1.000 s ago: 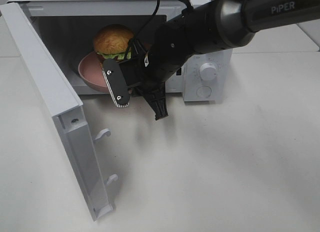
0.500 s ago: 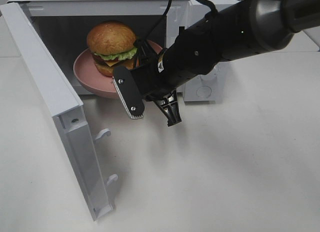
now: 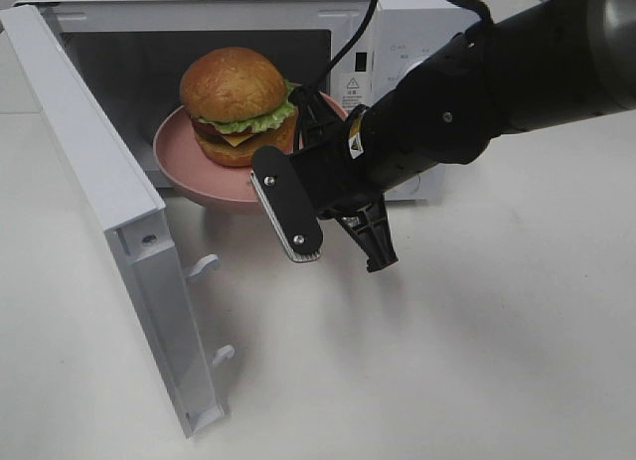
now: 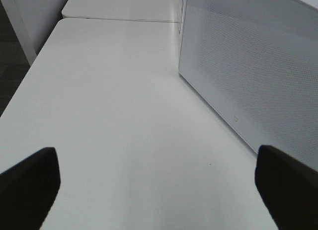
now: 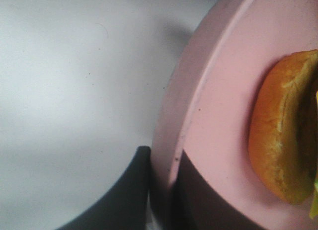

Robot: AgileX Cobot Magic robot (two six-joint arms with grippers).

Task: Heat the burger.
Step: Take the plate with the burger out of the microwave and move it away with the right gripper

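A: Exterior high view, starting at the left of the frame: your microwave door hangs wide open. What has changed over the last second?

B: At upper centre, the burger on its pink plate has come forward. A second ago it sat deep in the microwave; now the plate overhangs the cavity's front edge.

A: And your hands?

B: Your right hand, centre right, is pinched narrow on the plate's rim, as its wrist view shows. Your left hand stands wide and empty above bare tabletop beside the microwave's side wall.

A: Meaning?

B: You are drawing the plate out, so I judge the heating either finished or skipped; nothing here tells which.
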